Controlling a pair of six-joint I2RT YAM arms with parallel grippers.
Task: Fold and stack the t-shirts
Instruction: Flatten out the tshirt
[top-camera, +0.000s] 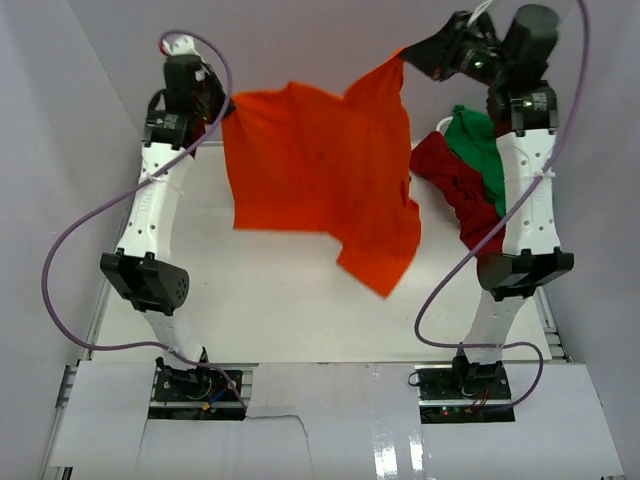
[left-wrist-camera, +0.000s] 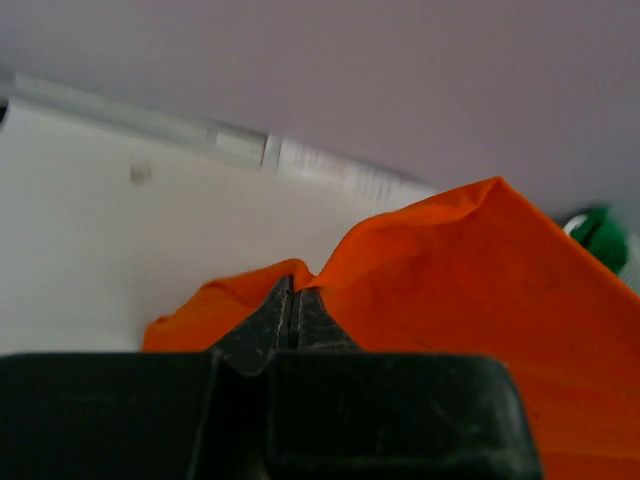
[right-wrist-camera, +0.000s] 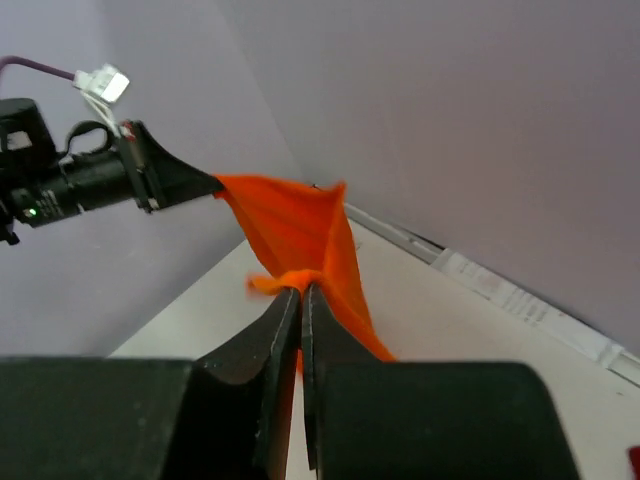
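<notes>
Top external: clenched on upper edge of bright orange cotton t-shirt (top-camera: 320, 180), left tool (top-camera: 220, 108) at ten o'clock, right tool (top-camera: 406, 56) at one.

No legible text or labels

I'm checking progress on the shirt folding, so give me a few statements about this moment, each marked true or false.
1. The left gripper and right gripper are both shut on the orange t-shirt. True.
2. The orange t-shirt lies folded flat on the table. False: it hangs unfolded, spread between the two grippers.
3. The green t-shirt and dark red t-shirt lie crumpled together beside the right arm. True.
4. The green t-shirt is already folded. False: it is still a crumpled heap.
</notes>
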